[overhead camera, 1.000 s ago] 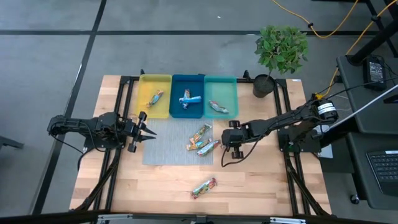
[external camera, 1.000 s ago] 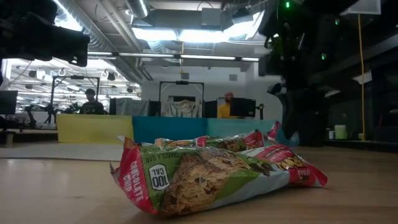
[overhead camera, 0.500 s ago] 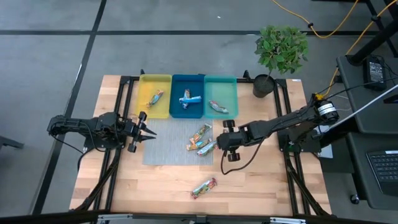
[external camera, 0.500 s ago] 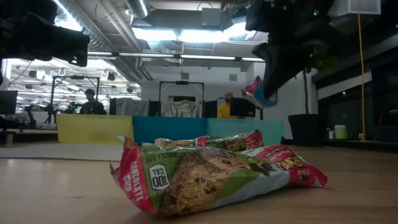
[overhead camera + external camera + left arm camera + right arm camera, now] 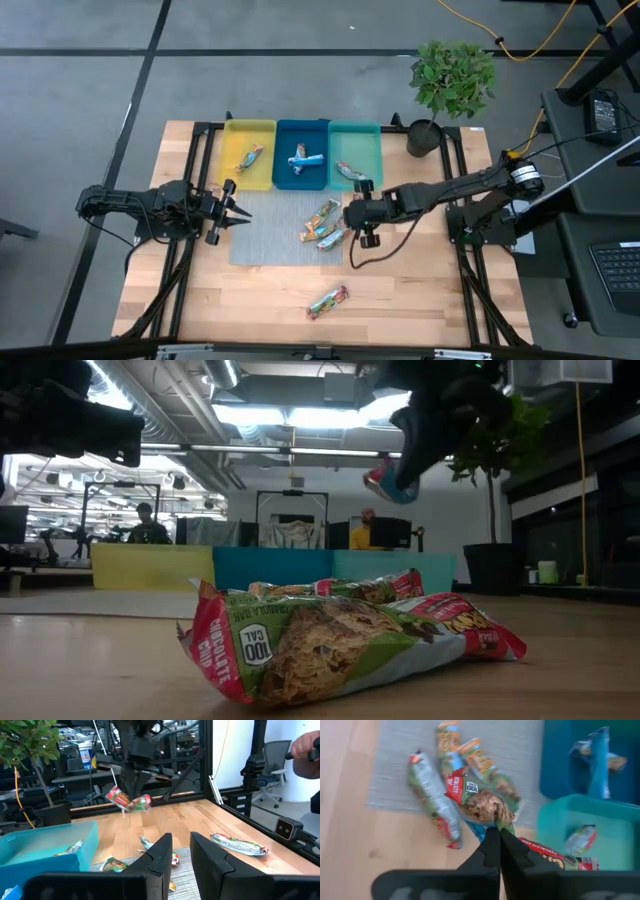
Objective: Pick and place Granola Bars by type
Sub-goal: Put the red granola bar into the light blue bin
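Right gripper [image 5: 352,213] is up off the table, jaws pinched tight on a green-and-red granola bar [image 5: 481,800], the bar's middle caught between the fingertips and an end sticking out on either side, clear in the air, seen from the low view as a small red-and-teal packet [image 5: 388,481] hanging above the trays. It sits just near of the teal tray [image 5: 372,135], at the right edge of the grey mat [image 5: 262,232]. Over on the left, the left gripper [image 5: 240,214] waits at the mat's left edge, jaws a little apart and holding nothing. Three trays line the far edge of the table [image 5: 420,290]: the yellow tray [image 5: 232,176], the blue tray [image 5: 283,132] and the teal one, each with a bar or two inside. Three loose bars [image 5: 322,223] bunch together on the mat just left of the right gripper, and one lone bar [image 5: 327,300] lies well apart near the front edge, with bare wood all round it. A potted plant [image 5: 452,78] stands at the far right corner. The low view is mostly filled by that front bar, which hides the mat cluster behind it; the bar held in the jaws is partly covered by the arm from above.
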